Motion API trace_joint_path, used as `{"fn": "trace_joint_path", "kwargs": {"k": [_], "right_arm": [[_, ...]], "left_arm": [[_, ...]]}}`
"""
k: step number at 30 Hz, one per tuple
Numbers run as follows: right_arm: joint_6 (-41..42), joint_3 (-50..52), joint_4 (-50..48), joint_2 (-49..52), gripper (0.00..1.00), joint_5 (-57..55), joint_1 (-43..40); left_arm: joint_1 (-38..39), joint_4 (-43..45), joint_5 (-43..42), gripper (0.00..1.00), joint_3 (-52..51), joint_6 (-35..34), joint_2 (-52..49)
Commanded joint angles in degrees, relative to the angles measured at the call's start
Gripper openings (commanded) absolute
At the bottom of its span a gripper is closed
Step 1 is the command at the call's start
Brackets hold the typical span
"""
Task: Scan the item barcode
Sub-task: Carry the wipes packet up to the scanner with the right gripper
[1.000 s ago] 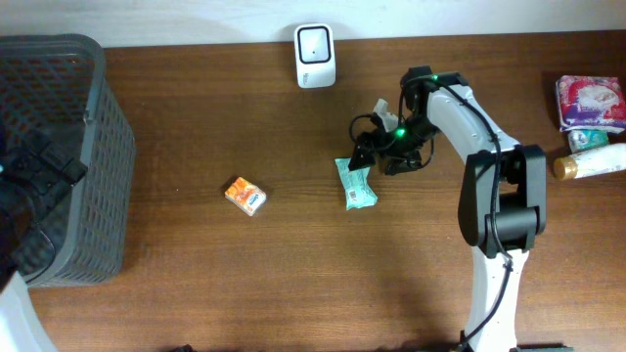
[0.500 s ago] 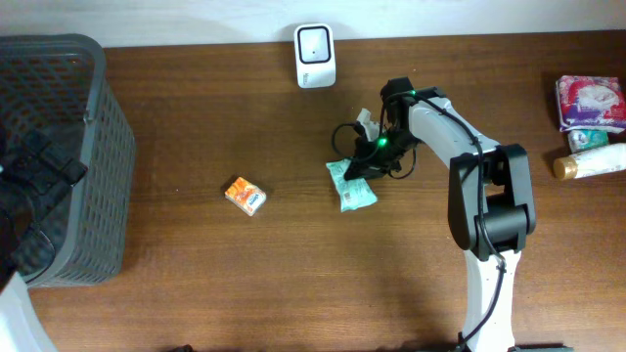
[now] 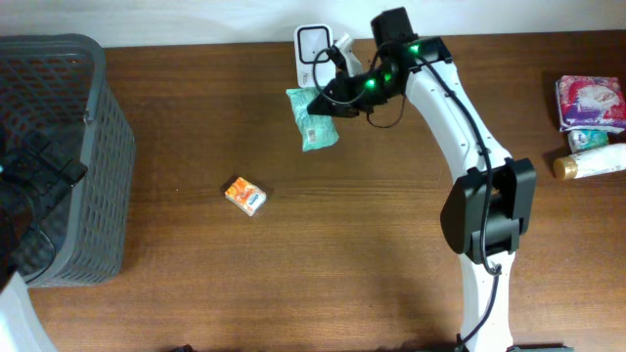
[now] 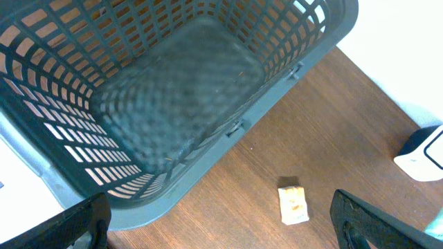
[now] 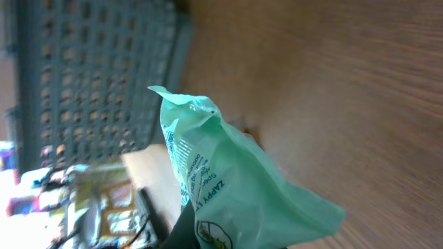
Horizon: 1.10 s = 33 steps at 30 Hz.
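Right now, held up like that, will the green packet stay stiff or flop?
Probably floppy: the green packet looks like creased, thin film. Likely light, since the right gripper carries it by one edge. Its glossy skin might slip.

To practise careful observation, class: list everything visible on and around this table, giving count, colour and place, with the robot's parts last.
table: one, brown wood, under everything
basket: one, dark grey mesh, left edge
small box: one, orange, left of centre
packet: one, green, beside the scanner, held
scanner: one, white, back edge
pack: one, pink and white, right edge
bottle: one, white with gold cap, right edge
left gripper: one, black, open above the basket
right gripper: one, black, shut on the packet
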<state>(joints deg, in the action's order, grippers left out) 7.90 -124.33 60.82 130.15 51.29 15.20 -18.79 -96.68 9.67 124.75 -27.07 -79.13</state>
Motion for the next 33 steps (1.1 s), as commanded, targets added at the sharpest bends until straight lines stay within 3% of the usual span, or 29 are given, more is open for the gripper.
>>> {"fn": "trace_joint_path", "kwargs": {"k": [1,5,14,20,33], "right_arm": [[9.9,-2.2,-2.4,-4.9,0.04,-10.1,1.7],[13.9,-2.2,-3.6,-7.8,0.04,-14.3,2.9],[11.9,-2.2,10.4,-17.9,0.04,-18.1,3.2],[7.1,-2.2,1.0,-17.9,0.04,-21.5,3.5],[7.1,-2.2,1.7,-16.4,0.04,-21.1,4.0]], "left_arm": [[-0.3,0.0,0.2,0.99,0.0,-0.5,0.1],[-0.3,0.0,0.2,0.99,0.0,-0.5,0.1],[-0.3,0.0,0.2,0.99,0.0,-0.5,0.1],[-0.3,0.0,0.2,0.99,0.0,-0.5,0.1],[-0.3,0.0,0.2,0.99,0.0,-0.5,0.1]]}}
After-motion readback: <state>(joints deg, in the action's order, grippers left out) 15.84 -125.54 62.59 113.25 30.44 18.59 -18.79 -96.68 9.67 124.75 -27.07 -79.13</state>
